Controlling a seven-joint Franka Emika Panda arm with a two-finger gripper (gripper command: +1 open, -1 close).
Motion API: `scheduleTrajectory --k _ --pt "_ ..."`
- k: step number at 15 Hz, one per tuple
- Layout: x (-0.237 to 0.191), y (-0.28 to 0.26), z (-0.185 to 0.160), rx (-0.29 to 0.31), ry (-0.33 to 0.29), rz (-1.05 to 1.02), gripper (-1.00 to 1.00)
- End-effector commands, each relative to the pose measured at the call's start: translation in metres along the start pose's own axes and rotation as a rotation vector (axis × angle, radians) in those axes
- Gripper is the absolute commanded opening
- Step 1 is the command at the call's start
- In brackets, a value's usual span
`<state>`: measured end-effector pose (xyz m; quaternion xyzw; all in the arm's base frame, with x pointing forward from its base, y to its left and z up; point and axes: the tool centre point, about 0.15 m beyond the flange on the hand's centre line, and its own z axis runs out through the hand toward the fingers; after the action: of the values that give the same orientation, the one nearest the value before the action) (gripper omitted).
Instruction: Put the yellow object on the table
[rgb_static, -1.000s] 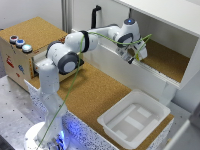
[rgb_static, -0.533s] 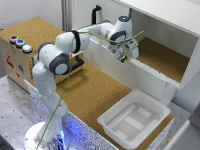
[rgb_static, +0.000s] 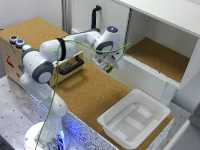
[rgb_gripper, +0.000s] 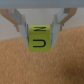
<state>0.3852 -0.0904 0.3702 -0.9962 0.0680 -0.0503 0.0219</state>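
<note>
In the wrist view the yellow object (rgb_gripper: 39, 38), a small bright yellow block with dark marks on its faces, sits clamped between my gripper's fingers (rgb_gripper: 21, 27), above the blurred brown cork of the table (rgb_gripper: 45, 65). In the exterior view my gripper (rgb_static: 108, 67) hangs over the table (rgb_static: 85, 95), in front of the white cabinet's lower edge. The block itself shows there as a small yellow patch between the fingers.
A white plastic tub (rgb_static: 134, 118) stands on the table at the exterior view's right. The white cabinet with a cork-floored compartment (rgb_static: 162, 55) is behind the gripper. A wooden box with a black handle (rgb_static: 30, 55) lies at the exterior view's left.
The arm has drawn back from the cabinet opening toward the exterior view's left and lowered over the table, still holding the block.
</note>
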Motion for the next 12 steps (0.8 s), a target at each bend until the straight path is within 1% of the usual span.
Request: scheduleTrajectory --k 1,4,8,9,10,11,12 --pt "-0.047 -0.011 0.056 -0.013 -0.007 -0.096 -1.0" --pt "-0.059 -0.011 0.092 -0.007 -0.044 -0.131 -1.0" --pt "-0.05 -0.016 0.125 -0.049 -0.014 -0.187 -1.0" --pt "-0.048 -0.021 0.134 -0.081 0.015 -0.238 -1.0" --pt "-0.049 -0.025 0.137 -0.128 0.079 -0.279 -1.0" --pt "-0.048 -0.025 0.141 -0.145 0.102 -0.264 -1.0" --pt "-0.047 -0.026 0.148 -0.157 0.103 -0.245 -1.0"
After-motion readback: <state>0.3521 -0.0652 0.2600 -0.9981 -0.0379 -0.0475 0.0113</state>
